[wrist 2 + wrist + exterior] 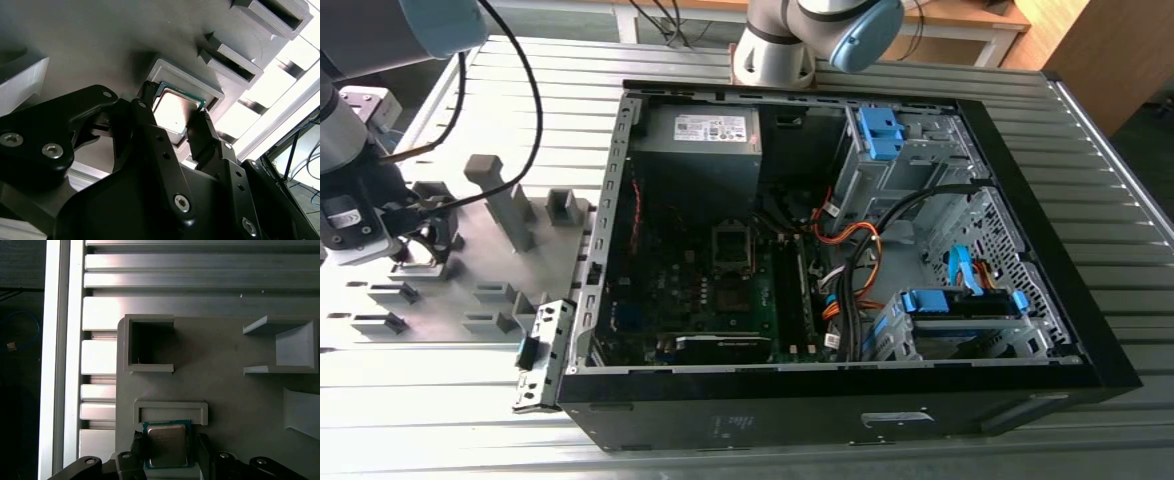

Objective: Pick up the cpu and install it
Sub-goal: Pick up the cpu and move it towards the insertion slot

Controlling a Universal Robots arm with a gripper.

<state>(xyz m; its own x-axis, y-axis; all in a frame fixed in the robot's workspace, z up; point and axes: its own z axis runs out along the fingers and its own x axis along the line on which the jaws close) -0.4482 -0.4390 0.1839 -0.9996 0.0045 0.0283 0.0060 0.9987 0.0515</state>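
One small, thin, square cpu (167,445) with a dull tan-grey metal face and a green rim lies flat in a shallow walled nest on the pale grey plastic fixture plate (225,370). It is seated there, not lifted.

In the second wrist view the black pincer (175,107) is spread astride the chip, with one of its fingers (199,137) just beside each of two opposite edges. I judge that it is not yet pinching. The cpu therefore lies squarely between the jaws, straight ahead of the pincer's body. Being square, it has no long axis to line up with.

The plate rests on a ribbed aluminium table (200,270). In the exterior view the arm works at the exterior view's left. The open black computer case (854,425) and its dark green motherboard (707,290) stand well apart toward the exterior view's right.
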